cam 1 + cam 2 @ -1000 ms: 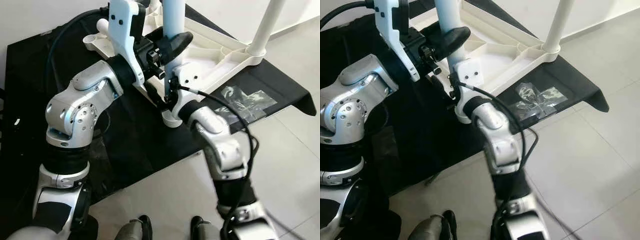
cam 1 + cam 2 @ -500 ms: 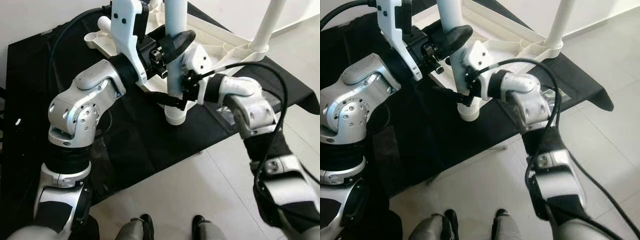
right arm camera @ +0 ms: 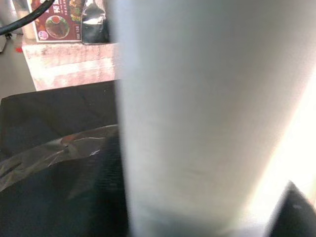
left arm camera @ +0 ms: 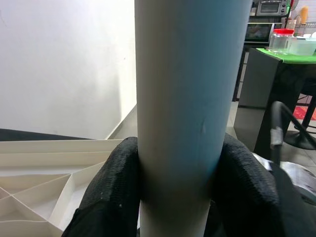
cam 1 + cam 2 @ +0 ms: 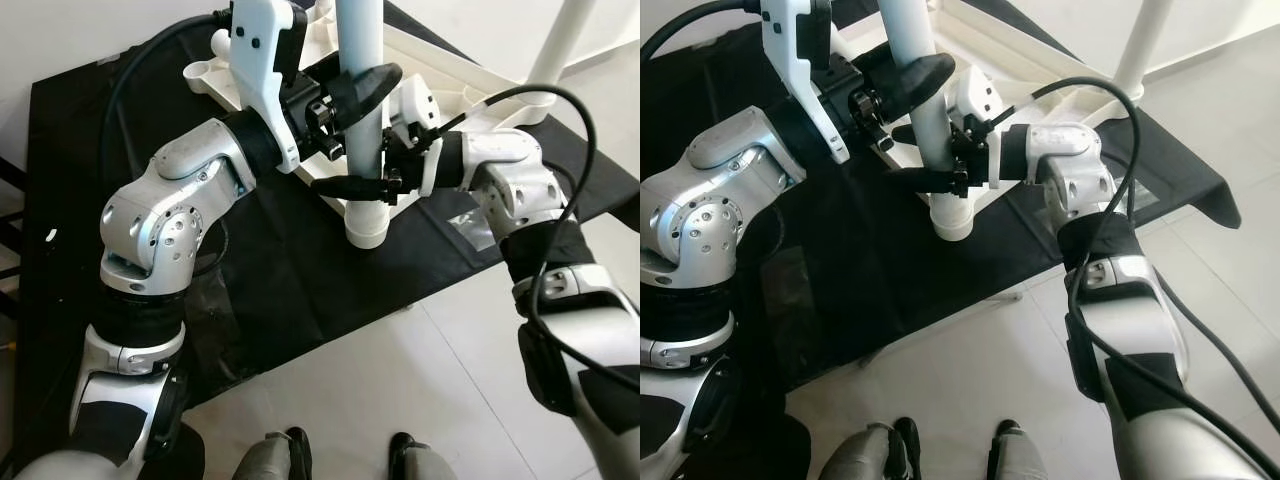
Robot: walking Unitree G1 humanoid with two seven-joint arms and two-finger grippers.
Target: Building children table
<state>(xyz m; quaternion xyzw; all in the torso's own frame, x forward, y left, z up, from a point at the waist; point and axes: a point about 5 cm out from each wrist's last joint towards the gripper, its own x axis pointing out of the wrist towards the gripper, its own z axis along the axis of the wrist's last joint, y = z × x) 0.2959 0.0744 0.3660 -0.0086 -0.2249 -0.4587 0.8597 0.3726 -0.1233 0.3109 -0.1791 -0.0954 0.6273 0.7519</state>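
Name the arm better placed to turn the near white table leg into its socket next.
Probably right. The right gripper sits low on the white tubular table leg, just above its socket. The left gripper clamps the leg higher, steadying it upright.

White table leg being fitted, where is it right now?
In the left eye view the white table leg stands upright at the upturned tabletop's near corner, over the black cloth, with the left gripper clamped on it above the right gripper.

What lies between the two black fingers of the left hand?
The white table leg. In the left wrist view both fingers of the left hand press against its sides, with no gap.
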